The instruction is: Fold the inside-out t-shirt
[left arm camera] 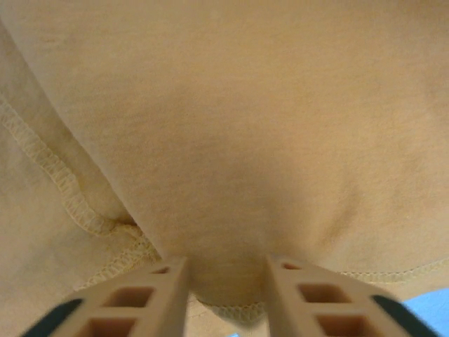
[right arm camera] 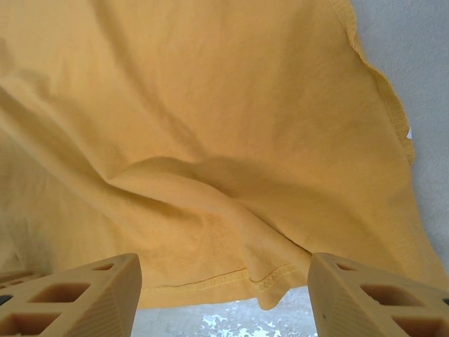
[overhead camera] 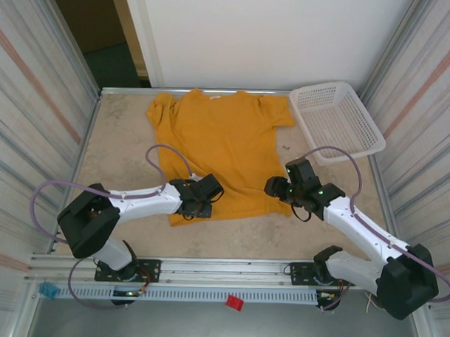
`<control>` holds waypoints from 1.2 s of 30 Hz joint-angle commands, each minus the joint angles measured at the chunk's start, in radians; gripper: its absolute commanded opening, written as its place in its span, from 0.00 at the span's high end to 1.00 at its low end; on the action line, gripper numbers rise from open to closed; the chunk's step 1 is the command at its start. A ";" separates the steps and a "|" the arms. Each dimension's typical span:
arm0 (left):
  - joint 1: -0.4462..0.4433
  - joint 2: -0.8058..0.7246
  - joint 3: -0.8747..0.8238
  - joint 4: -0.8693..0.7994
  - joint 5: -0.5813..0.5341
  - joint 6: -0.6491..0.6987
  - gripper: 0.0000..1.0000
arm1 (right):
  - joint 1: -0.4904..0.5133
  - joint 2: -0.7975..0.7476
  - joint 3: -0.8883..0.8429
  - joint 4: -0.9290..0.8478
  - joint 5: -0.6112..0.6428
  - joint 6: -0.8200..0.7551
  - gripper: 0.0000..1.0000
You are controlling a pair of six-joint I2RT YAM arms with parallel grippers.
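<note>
The mustard-yellow t-shirt [overhead camera: 222,139] lies spread flat on the table, collar at the far side and hem toward the arms, its plain side up. My left gripper [overhead camera: 206,191] is at the hem's near-left corner. In the left wrist view a bulging fold of the t-shirt [left arm camera: 238,126] fills the narrow gap of my left gripper [left arm camera: 228,288], which is partly open. My right gripper [overhead camera: 275,186] sits at the hem's near-right corner. In the right wrist view my right gripper [right arm camera: 224,295] stands wide open, with the stitched hem [right arm camera: 231,275] between its fingers, untouched.
A white plastic basket [overhead camera: 338,117] stands at the far right, beside the shirt's right sleeve. Bare speckled table [overhead camera: 122,157] runs along the shirt's left. Corrugated walls close both sides, and a metal rail [overhead camera: 221,268] crosses the near edge.
</note>
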 commanded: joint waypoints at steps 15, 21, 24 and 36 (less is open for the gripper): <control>-0.004 -0.011 -0.057 0.055 0.021 -0.057 0.82 | 0.045 -0.023 0.039 -0.043 -0.004 0.019 0.37; -0.009 -0.115 -0.009 -0.035 0.011 -0.059 1.00 | 0.099 -0.006 0.041 0.003 -0.046 0.066 0.34; -0.008 -0.180 0.016 -0.078 0.010 -0.065 1.00 | 0.146 0.012 0.041 0.045 -0.055 0.125 0.31; -0.008 -0.337 0.022 -0.077 -0.024 -0.148 1.00 | 0.409 0.108 0.020 0.232 0.042 0.578 0.15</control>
